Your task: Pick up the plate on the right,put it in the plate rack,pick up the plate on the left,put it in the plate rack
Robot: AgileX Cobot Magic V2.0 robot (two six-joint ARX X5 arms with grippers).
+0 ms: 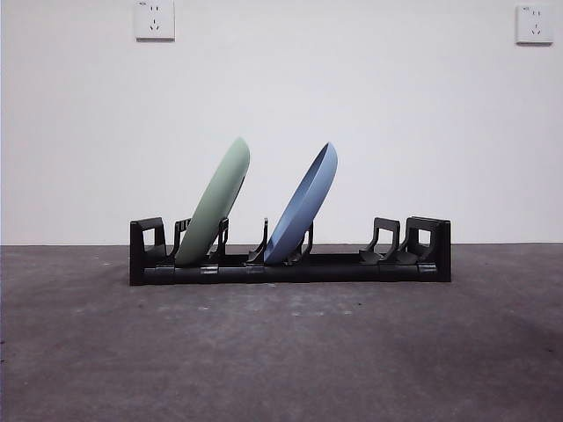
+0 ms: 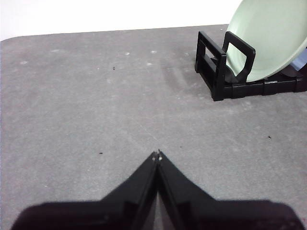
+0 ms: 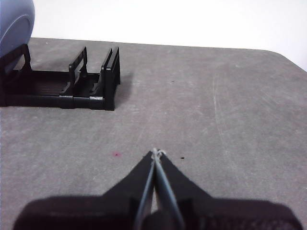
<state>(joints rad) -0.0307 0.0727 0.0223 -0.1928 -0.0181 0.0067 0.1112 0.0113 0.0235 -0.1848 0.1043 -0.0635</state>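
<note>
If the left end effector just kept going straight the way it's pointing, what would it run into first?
Probably nothing: the left end effector is shut and points across bare gray table. The plate rack holding the green plate sits off to one side of that line, though depth is hard to judge.

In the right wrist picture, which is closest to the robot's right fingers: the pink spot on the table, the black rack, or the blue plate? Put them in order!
1. Pink spot, on the table just ahead of the shut right gripper.
2. Plate rack, its blocky end farther off to one side.
3. Blue plate, farthest, standing deeper in the rack.
</note>
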